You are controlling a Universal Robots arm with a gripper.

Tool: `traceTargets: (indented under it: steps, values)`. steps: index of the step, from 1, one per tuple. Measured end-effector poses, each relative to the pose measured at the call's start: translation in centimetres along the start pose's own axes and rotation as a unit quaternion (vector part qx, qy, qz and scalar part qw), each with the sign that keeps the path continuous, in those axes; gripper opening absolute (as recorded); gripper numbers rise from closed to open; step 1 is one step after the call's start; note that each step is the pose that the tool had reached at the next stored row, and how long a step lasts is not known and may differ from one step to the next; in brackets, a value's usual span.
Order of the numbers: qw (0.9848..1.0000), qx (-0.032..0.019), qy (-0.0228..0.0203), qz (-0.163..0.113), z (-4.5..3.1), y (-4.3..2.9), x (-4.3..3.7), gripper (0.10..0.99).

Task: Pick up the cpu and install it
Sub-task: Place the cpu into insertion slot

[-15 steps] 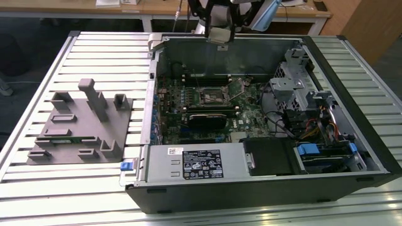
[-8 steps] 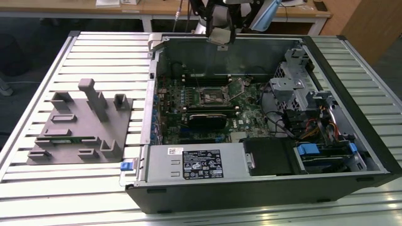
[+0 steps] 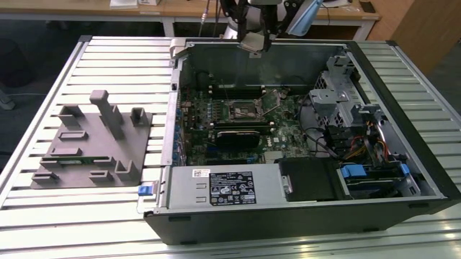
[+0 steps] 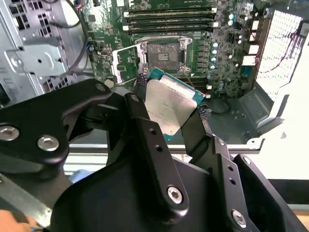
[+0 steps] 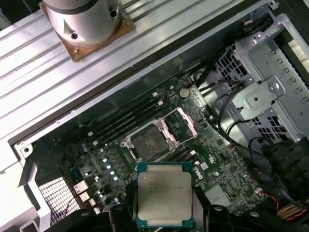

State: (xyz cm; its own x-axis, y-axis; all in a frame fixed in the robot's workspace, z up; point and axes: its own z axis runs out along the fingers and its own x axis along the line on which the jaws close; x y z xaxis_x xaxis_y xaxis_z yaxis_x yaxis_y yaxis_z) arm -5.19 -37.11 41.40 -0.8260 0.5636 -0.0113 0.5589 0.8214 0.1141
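Gripper [image 3: 256,42] is at the top middle of the exterior view, over the far wall of the open case [image 3: 403,102]. It's clamped on the cpu [image 4: 170,108]. In both wrist views I see the black fingers [image 4: 145,121] pinching it on two opposite edges, with the silver lid facing the cameras and the green rim showing around it.

The cpu hangs in the air above the board [image 5: 91,159] and isn't seated. In the first wrist view its edges sit rotated against those of the socket [image 5: 147,140]. The socket is bare, and its load plate [image 5: 179,124] is swung open just beside it. The memory slots [image 5: 120,123] run along the socket's other side.

In the exterior view the socket sits a little above frame centre, inside the case and well below the gripper. The drive cage [image 3: 338,91] is at the upper right inside the case. The power supply [image 3: 223,186] runs along the near wall at lower centre.

A grey fixture [image 3: 94,145] lies on the slatted table [image 3: 108,59] in the left half of the exterior view, well apart from the gripper. I can't tell what's in its pockets.
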Motion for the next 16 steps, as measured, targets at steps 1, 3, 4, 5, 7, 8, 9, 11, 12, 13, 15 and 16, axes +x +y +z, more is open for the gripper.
traceTargets:
  steps: [1, 3, 4, 5, 7, 8, 9, 11, 12, 13, 15, 16]
  values:
    - [1.0, 0.0, -0.0009, 0.007, 0.01, 0.0, 0.0, 0.541]
    - [0.9998, 0.0002, -0.0024, 0.021, 0.03, 0.01, 0.01, 0.541]
    - [0.9996, 0.0003, -0.0032, 0.028, 0.04, 0.02, 0.02, 0.541]
    - [0.9994, 0.0004, -0.004, 0.035, 0.05, 0.02, 0.02, 0.541]
    - [0.9988, 0.0005, -0.0056, 0.048, 0.07, 0.03, 0.03, 0.541]
    - [0.9985, 0.0006, -0.0063, 0.055, 0.08, 0.04, 0.03, 0.541]
    - [0.998, 0.0007, -0.0071, 0.062, 0.08, 0.04, 0.04, 0.541]
    - [0.996, 0.001, -0.0102, 0.089, 0.12, 0.07, 0.05, 0.541]
    - [0.9947, 0.0011, -0.0117, 0.102, 0.14, 0.08, 0.06, 0.541]
    - [0.9939, 0.0012, -0.0126, 0.109, 0.14, 0.08, 0.07, 0.541]
    - [0.9923, 0.0014, -0.0141, 0.123, 0.16, 0.09, 0.08, 0.541]
    - [0.9915, 0.0014, -0.0148, 0.129, 0.17, 0.1, 0.08, 0.541]
